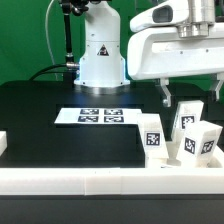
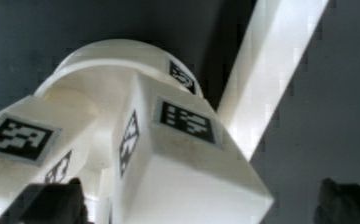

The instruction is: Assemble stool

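Three white stool legs with black-and-white tags stand at the exterior view's right, by the white rail: one (image 1: 152, 133) stands apart, and two (image 1: 190, 118) (image 1: 201, 141) stand close together. My gripper (image 1: 190, 95) hangs open just above the pair. In the wrist view a tagged leg (image 2: 168, 130) standing on the round seat fills the picture. It lies between my gripper's (image 2: 198, 205) dark fingers (image 2: 52, 200), with a gap on one side. The round seat disc is in view, under the legs.
The marker board (image 1: 100, 116) lies flat on the black table in front of the robot base (image 1: 101, 62). A long white border rail (image 1: 100, 181) runs along the near edge and shows as a bright strip in the wrist view (image 2: 280, 70).
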{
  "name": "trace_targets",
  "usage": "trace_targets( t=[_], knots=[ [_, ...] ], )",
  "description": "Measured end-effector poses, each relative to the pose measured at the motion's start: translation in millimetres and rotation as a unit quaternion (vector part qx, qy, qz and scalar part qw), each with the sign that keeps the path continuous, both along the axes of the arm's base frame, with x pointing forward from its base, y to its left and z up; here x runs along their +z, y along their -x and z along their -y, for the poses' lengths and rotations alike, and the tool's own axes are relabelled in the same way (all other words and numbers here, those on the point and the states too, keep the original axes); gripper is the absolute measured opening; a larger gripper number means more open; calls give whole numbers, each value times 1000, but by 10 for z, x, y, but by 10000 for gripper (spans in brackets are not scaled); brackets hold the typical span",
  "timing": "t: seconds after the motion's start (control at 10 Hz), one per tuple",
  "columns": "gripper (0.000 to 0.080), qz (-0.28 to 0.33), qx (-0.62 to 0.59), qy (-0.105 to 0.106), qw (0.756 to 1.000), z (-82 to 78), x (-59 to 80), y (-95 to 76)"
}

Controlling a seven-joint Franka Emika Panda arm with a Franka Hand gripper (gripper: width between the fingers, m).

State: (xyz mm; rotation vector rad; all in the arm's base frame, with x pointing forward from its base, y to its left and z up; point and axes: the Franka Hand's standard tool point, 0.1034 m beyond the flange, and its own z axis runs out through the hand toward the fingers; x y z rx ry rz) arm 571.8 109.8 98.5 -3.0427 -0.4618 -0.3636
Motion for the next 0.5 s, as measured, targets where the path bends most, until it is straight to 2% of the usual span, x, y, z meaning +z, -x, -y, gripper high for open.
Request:
trace_targets(
  t=[0.2,0.3,0.5],
  knots=[
    [649,4,53,18,998,29,0,-9],
    [649,7,130,42,991,53,-5,-12],
    [649,10,240,77,968,94,-25,-33]
  ],
)
